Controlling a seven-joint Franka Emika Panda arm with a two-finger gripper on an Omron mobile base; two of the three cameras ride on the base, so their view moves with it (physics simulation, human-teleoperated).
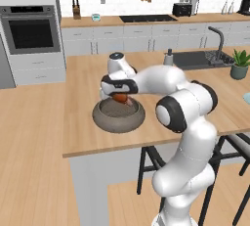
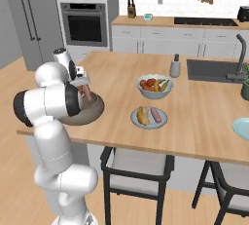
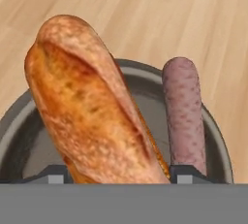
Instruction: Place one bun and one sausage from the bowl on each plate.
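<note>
You get even, bright, shadeless rendered light with no glare, both base views soft and slightly blurred, faint shadow under the counter (image 1: 97,144) overhang, while the hand view shows the bun (image 3: 92,106) grainy, pixelated and looming large up close.

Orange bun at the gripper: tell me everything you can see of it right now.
The orange bun is a stubby, elongated roll with a crusty, mottled orange-brown surface and a paler golden top end. In the hand view it stands tilted between the two dark fingertips of the gripper, which flank its lower end, over the dark grey bowl. A pinkish-brown sausage lies beside it in the bowl. Whether bun and sausage touch is unclear.
</note>
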